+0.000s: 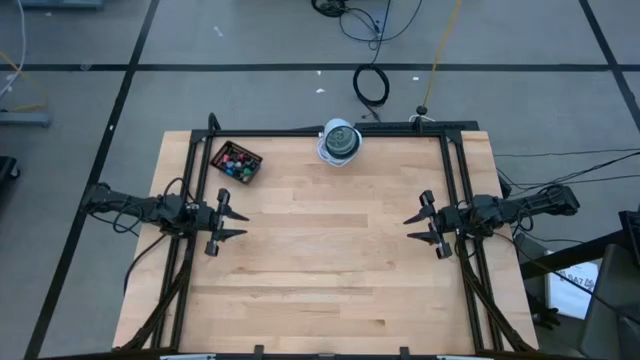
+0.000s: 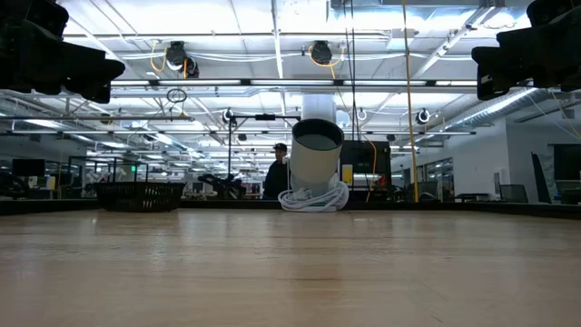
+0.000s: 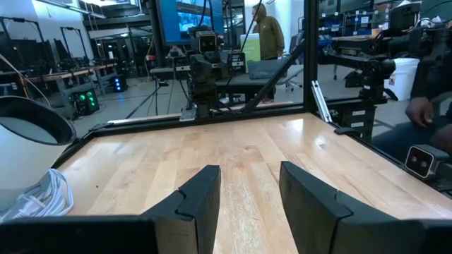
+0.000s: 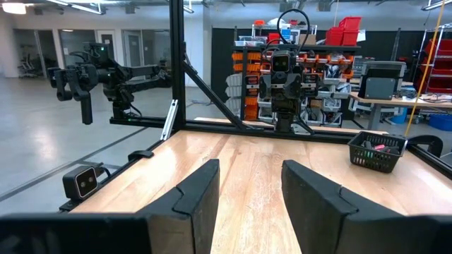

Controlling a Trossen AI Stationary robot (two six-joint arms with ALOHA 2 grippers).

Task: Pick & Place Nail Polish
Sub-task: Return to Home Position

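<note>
Nearest: left gripper (image 3: 249,176), its dark fingers filling the foreground of its own wrist view. They are parted to a moderate gap with bare wood between them and nothing held. Right gripper (image 4: 249,173) is the same: fingers apart, nothing in them.

High view: left gripper (image 1: 245,224) sits over the left edge of the table (image 1: 330,250) and right gripper (image 1: 408,229) over the right edge. They face each other, well apart, at about mid-depth.

Nail polish (image 1: 236,166): all of it that shows lies inside the black basket (image 1: 218,153), near the table's far left corner. From above it reads as a cluster of pink, red, green and blue spots. The bottles are too small to resolve, so I cannot tell their long axis, or whether caps point up or sideways. The basket's own long axis is skewed to the table edges. From the right wrist, a pink patch of nail polish (image 4: 385,147) shows through the basket's mesh wall (image 4: 364,156).

White cylinder (image 1: 341,141) stands upright at the far edge's middle, with a coiled white cable (image 2: 313,200) at its base.

A person (image 2: 279,173) stands in the room beyond.
</note>
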